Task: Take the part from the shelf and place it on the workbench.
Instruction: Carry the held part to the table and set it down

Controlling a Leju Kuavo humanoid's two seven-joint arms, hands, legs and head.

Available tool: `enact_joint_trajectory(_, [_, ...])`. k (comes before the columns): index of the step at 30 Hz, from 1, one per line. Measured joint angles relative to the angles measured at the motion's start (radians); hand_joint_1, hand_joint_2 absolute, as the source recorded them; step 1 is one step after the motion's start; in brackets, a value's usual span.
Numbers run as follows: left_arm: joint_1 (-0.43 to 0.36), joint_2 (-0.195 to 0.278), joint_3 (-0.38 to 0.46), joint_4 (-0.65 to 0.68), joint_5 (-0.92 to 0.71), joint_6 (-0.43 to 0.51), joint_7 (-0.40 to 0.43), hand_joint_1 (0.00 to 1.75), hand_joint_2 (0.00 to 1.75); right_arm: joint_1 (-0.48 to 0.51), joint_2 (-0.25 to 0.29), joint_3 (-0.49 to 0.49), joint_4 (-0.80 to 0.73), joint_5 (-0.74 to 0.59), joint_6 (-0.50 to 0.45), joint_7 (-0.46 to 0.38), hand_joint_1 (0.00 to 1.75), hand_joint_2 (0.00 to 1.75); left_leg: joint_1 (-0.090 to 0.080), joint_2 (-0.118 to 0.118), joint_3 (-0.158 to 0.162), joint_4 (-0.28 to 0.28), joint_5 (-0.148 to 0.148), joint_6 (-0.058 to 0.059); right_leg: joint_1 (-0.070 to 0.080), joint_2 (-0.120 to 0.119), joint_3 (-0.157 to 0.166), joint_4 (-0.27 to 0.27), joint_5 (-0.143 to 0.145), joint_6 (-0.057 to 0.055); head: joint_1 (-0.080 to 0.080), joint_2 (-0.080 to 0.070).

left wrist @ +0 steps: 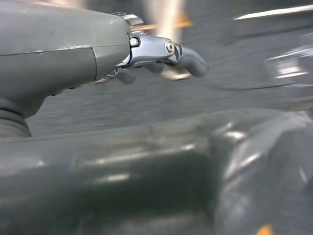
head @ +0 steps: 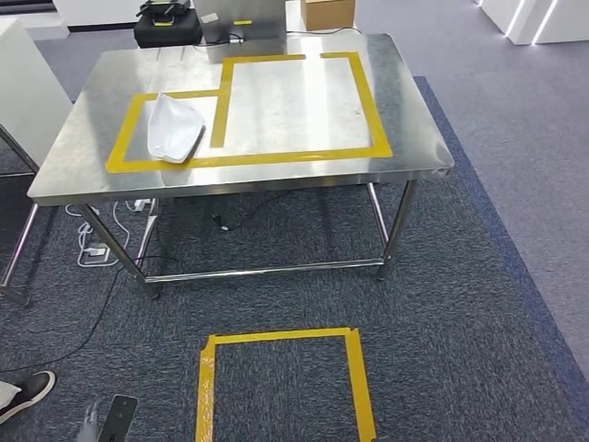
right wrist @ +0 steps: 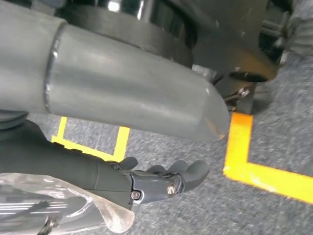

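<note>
Closest to me are my own hands, both hanging low over the carpet. My left hand has its fingers stretched out loosely with nothing in them. The picture there is smeared, so I judge only that much. My right hand is likewise slack and empty, its fingers apart above the grey carpet beside a strip of yellow tape. On the floor just ahead of my feet is a taped floor square, which I take to be my standing mark. Off to my left lie a person's shoe and a flat dark object I cannot identify. I should watch both if I turn or step that way. Further on, loose cables trail under the workbench near its left legs, a snag risk for my feet rather than my arms. The part, a white curved shell, already lies on the steel top inside the left bay of the taped outline, one edge close to the tape. So the placing looks done. What remains, I think, is to keep both arms down and well clear of the bench edge so nothing nudges it. Behind the bench stand a black case and a cardboard box, well apart from the part.
</note>
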Motion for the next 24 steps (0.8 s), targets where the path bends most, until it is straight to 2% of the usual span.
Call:
enact_joint_trajectory(1, [-0.016,0.0,0.026,0.059,0.001,0.004,-0.007,0.0,0.0,0.0,0.0,0.005,0.0,0.002,-0.002,0.001,0.0,0.0,0.0,0.0,-0.007,0.065,-0.03,-0.003,0.001,0.0,-0.016,0.004,0.012,0.0,-0.001,0.0])
enact_joint_trajectory(2, [-0.029,0.0,0.046,0.107,0.001,0.006,-0.011,0.0,0.0,0.001,0.0,0.009,0.0,0.003,-0.003,0.001,0.0,0.0,0.001,0.0,-0.004,0.109,-0.035,-0.003,0.002,-0.001,-0.034,0.01,0.024,0.001,-0.002,0.0])
enact_joint_trajectory(3, [-0.041,-0.001,0.063,0.148,0.001,0.007,-0.013,0.0,0.0,0.001,0.0,0.011,0.0,0.003,-0.003,0.002,0.0,0.0,0.001,-0.001,0.014,0.117,-0.017,-0.003,0.003,-0.002,-0.052,0.018,0.033,0.002,-0.002,0.0])
enact_joint_trajectory(4, [-0.052,-0.002,0.077,0.183,0.001,0.008,-0.015,0.0,0.0,0.001,0.0,0.014,0.0,0.004,-0.003,0.002,0.0,0.0,0.001,-0.001,0.05,0.085,0.011,-0.001,0.003,-0.003,-0.07,0.027,0.042,0.004,-0.002,0.0])
enact_joint_trajectory(5, [-0.061,-0.003,0.088,0.213,0.0,0.009,-0.017,0.0,0.0,0.0,0.0,0.017,0.0,0.004,-0.003,0.002,0.0,0.0,0.001,-0.002,0.101,0.02,0.033,0.003,0.003,-0.004,-0.088,0.036,0.049,0.006,-0.002,0.0])
enact_joint_trajectory(7, [-0.079,-0.005,0.107,0.26,-0.001,0.01,-0.02,0.0,0.0,-0.001,0.0,0.022,0.0,0.004,-0.003,0.002,0.0,0.0,-0.002,-0.006,0.198,-0.129,0.035,0.013,0.006,-0.003,-0.114,0.052,0.062,0.014,-0.002,0.0])
enact_joint_trajectory(8, [-0.087,-0.006,0.114,0.278,-0.002,0.011,-0.021,0.0,0.0,-0.001,0.0,0.024,0.0,0.004,-0.004,0.001,0.0,0.0,-0.003,-0.007,0.222,-0.174,0.027,0.018,0.007,-0.003,-0.122,0.056,0.069,0.02,-0.002,0.0])
enact_joint_trajectory(9, [-0.093,-0.006,0.122,0.294,-0.002,0.012,-0.022,0.0,0.0,-0.001,0.0,0.026,0.0,0.004,-0.004,0.001,0.0,0.0,-0.006,-0.008,0.228,-0.192,0.022,0.022,0.007,-0.004,-0.127,0.057,0.077,0.026,-0.002,0.0])
enact_joint_trajectory(11, [-0.101,-0.009,0.133,0.322,-0.002,0.013,-0.022,0.0,0.0,0.002,0.0,0.029,0.0,0.004,-0.004,0.001,0.0,0.0,-0.006,-0.005,0.211,-0.197,0.037,0.036,0.005,-0.002,-0.135,0.059,0.084,0.04,-0.002,0.0])
enact_joint_trajectory(12, [-0.104,-0.01,0.138,0.333,-0.002,0.014,-0.023,0.0,0.0,0.003,0.0,0.029,0.0,0.004,-0.004,0.002,0.0,0.0,-0.005,-0.003,0.2,-0.199,0.049,0.045,0.004,0.001,-0.145,0.072,0.065,0.046,-0.001,0.0])
enact_joint_trajectory(13, [-0.107,-0.011,0.141,0.341,-0.002,0.014,-0.023,0.0,0.0,0.005,0.0,0.03,0.001,0.004,-0.004,0.002,0.0,0.0,-0.003,-0.001,0.185,-0.201,0.062,0.053,0.003,0.004,-0.159,0.102,0.027,0.051,0.0,0.0])
enact_joint_trajectory(15, [-0.113,-0.012,0.146,0.354,-0.002,0.015,-0.023,0.0,0.0,0.006,0.0,0.031,0.001,0.004,-0.004,0.003,0.0,0.0,-0.003,0.001,0.154,-0.201,0.087,0.061,0.002,0.006,-0.192,0.215,-0.077,0.059,0.005,0.0])
enact_joint_trajectory(16, [-0.115,-0.012,0.148,0.36,-0.002,0.015,-0.022,0.0,0.0,0.006,0.0,0.031,0.001,0.004,-0.004,0.003,0.0,0.0,-0.005,0.001,0.137,-0.199,0.1,0.061,0.001,0.007,-0.202,0.277,-0.11,0.061,0.006,0.0])
enact_joint_trajectory(17, [-0.117,-0.013,0.151,0.367,-0.002,0.014,-0.019,0.0,0.0,0.006,0.0,0.032,0.001,0.004,-0.004,0.005,0.0,0.0,-0.006,0.002,0.12,-0.197,0.113,0.061,0.001,0.007,-0.203,0.322,-0.119,0.063,0.006,0.0])
enact_joint_trajectory(18, [-0.121,-0.013,0.156,0.378,-0.002,0.014,-0.01,0.0,0.0,0.005,0.0,0.033,0.001,0.004,-0.003,0.009,0.0,0.0,-0.006,0.003,0.102,-0.194,0.125,0.06,0.001,0.007,-0.188,0.337,-0.103,0.063,0.007,0.0])
enact_joint_trajectory(19, [-0.125,-0.014,0.163,0.391,-0.002,0.012,0.004,0.0,0.0,0.005,0.0,0.033,0.001,0.003,-0.001,0.014,0.0,0.0,-0.007,0.004,0.085,-0.191,0.136,0.058,0.001,0.007,-0.157,0.318,-0.072,0.063,0.007,0.0])
enact_joint_trajectory(20, [-0.131,-0.014,0.172,0.407,-0.002,0.008,0.026,0.0,0.0,0.004,-0.001,0.034,0.001,0.002,0.002,0.021,0.0,0.0,-0.007,0.005,0.071,-0.187,0.146,0.056,0.001,0.007,-0.109,0.264,-0.043,0.061,0.007,0.0])
enact_joint_trajectory(21, [-0.136,-0.015,0.181,0.425,-0.003,0.003,0.053,0.0,0.0,0.002,-0.001,0.034,0.001,-0.001,0.007,0.029,0.0,0.0,-0.009,0.005,0.058,-0.182,0.156,0.052,0.002,0.007,-0.046,0.185,-0.031,0.058,0.008,0.0])
enact_joint_trajectory(22, [-0.14,-0.016,0.188,0.442,-0.006,-0.002,0.083,0.0,0.0,-0.001,-0.001,0.034,0.001,-0.005,0.013,0.036,0.0,0.0,-0.01,0.005,0.049,-0.178,0.165,0.048,0.003,0.008,0.012,0.103,-0.036,0.054,0.008,0.0])
enact_joint_trajectory(23, [-0.144,-0.017,0.193,0.459,-0.013,-0.009,0.117,0.0,0.0,-0.003,-0.001,0.034,0.001,-0.009,0.02,0.041,0.0,0.0,-0.011,0.005,0.043,-0.175,0.176,0.044,0.004,0.009,0.051,0.041,-0.046,0.049,0.008,0.0])
enact_joint_trajectory(24, [-0.147,-0.019,0.196,0.475,-0.025,-0.017,0.155,0.0,0.0,-0.005,-0.001,0.034,0.001,-0.013,0.027,0.044,0.0,0.0,-0.012,0.006,0.039,-0.175,0.185,0.04,0.006,0.009,0.069,0.005,-0.057,0.043,0.008,0.0])
